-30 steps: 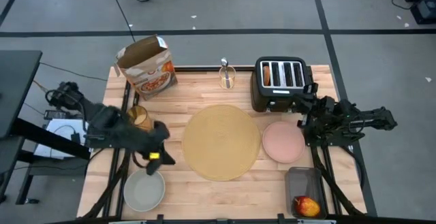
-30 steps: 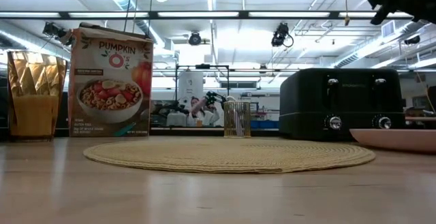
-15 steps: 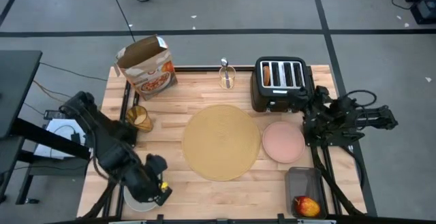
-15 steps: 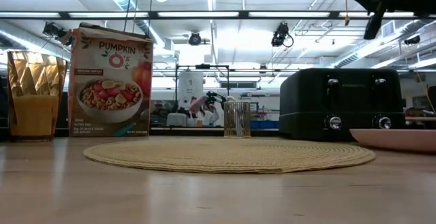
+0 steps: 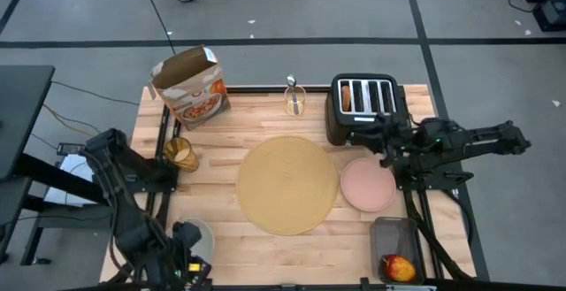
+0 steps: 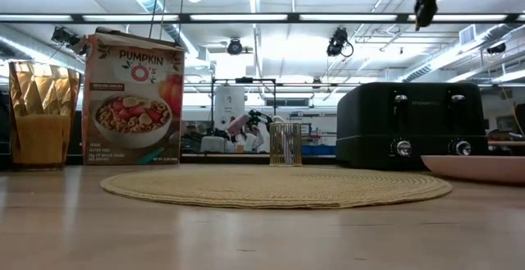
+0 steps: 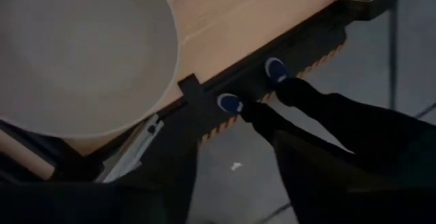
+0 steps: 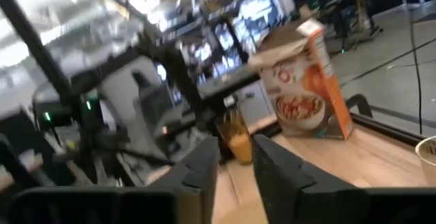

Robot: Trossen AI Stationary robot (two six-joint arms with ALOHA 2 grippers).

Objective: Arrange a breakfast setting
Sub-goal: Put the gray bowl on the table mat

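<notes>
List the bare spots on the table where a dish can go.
The placemat is bare. Bare wood lies between it and the tumbler, and along the near edge between the bowl and grey bin. The toaster and plate corner is crowded.

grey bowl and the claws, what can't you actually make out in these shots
- Grey bowl: high view, mostly covered by the left arm; left wrist view cuts it off at the edge.
- Left claw: left wrist view shows its fingers only as dark shapes, about half open.
- Toast slice: high view, only a sliver shows in the black toaster slot.
- Blue-handled spoon: too small in the high view.
- Right claw: right wrist view blurred, nothing held.
</notes>
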